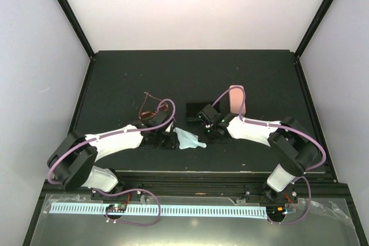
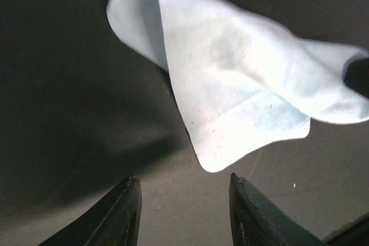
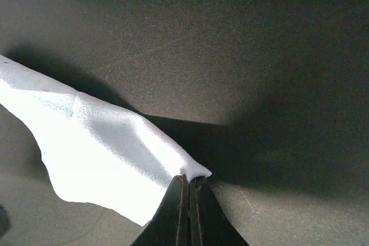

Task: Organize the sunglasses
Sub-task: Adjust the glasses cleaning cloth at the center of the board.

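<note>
A pale blue cloth [image 1: 188, 138] hangs between our two hands, near the front middle of the dark counter [image 1: 259, 73]. The right hand [image 3: 189, 180] is pressed together on one corner of it, and the cloth [image 3: 98, 142] trails away to that hand's left, casting a shadow on the surface. The left hand [image 2: 183, 178] has its fingers apart with nothing between them; the cloth's [image 2: 242, 84] lower edge sits just ahead of the tips.

The amber-brown sunglasses [image 1: 154, 109] lie on the counter just beyond the left wrist, partly crossed by that arm's purple cable [image 1: 168, 103]. A black case [image 1: 195, 109] lies just behind the right hand [image 1: 209, 132], and a pink case [image 1: 236, 97] sits beside it to the right, close to the right forearm.

Behind the cases, open dark surface runs to the back edge and out to both side rails.

Only the overhead view shows us the sunglasses and the whole cases. Each wrist view gives mainly cloth and counter, and the right one alone shows the pinch.
</note>
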You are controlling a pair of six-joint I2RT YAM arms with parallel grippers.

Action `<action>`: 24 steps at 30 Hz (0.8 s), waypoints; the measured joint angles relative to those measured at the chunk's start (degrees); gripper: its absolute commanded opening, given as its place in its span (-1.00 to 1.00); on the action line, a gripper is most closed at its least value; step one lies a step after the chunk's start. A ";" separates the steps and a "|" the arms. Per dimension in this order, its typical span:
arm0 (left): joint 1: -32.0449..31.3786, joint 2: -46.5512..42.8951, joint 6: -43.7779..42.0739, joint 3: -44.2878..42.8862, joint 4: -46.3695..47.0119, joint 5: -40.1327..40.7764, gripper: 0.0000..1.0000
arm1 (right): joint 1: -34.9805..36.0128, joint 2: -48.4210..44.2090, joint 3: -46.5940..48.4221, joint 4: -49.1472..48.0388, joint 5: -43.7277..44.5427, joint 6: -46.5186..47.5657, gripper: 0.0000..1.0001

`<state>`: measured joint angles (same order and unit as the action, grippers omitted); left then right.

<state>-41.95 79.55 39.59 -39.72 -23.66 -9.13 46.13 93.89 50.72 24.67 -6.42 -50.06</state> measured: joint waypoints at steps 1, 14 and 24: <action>0.00 0.39 1.22 1.05 1.20 -1.31 -0.18 | 0.00 0.00 -0.13 -0.15 0.00 -0.02 -0.98; 0.00 9.42 7.04 -0.57 10.03 -8.24 -0.47 | 0.00 0.00 -1.73 -2.03 -0.11 -0.28 -0.98; 0.00 11.30 7.34 -1.40 10.10 -8.28 -0.97 | 0.00 -0.09 -2.03 -2.40 -0.09 -0.42 -0.98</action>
<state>-41.95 90.85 46.94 -41.12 -13.56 -17.41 46.13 93.80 48.69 22.26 -6.50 -50.48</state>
